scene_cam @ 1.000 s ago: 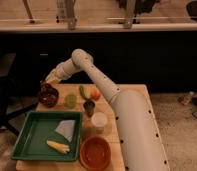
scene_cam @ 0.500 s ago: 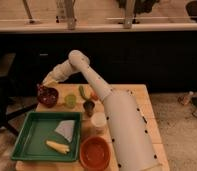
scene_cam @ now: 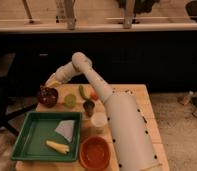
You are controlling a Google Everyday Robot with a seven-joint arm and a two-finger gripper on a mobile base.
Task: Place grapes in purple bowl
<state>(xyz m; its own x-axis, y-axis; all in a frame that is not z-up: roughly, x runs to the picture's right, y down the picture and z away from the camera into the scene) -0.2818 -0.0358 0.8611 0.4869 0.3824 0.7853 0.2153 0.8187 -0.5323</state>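
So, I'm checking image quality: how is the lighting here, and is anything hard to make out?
Camera view: the wooden table is warmly lit, the background dark; the whole picture is soft. The gripper hangs just above the purple bowl, whose contents blend into its dark colour; glare brightens the arm.

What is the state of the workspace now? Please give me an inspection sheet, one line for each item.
Surface: wooden table, crowded on its left half.
Job's things: purple bowl at the far left; grapes appear to lie in it.
Clutter: green tray holding a grey cloth and a banana; orange bowl; white cup; lime.
Grippers: gripper just above the purple bowl.
Cables: nothing seen.
Surroundings: dark counter behind.
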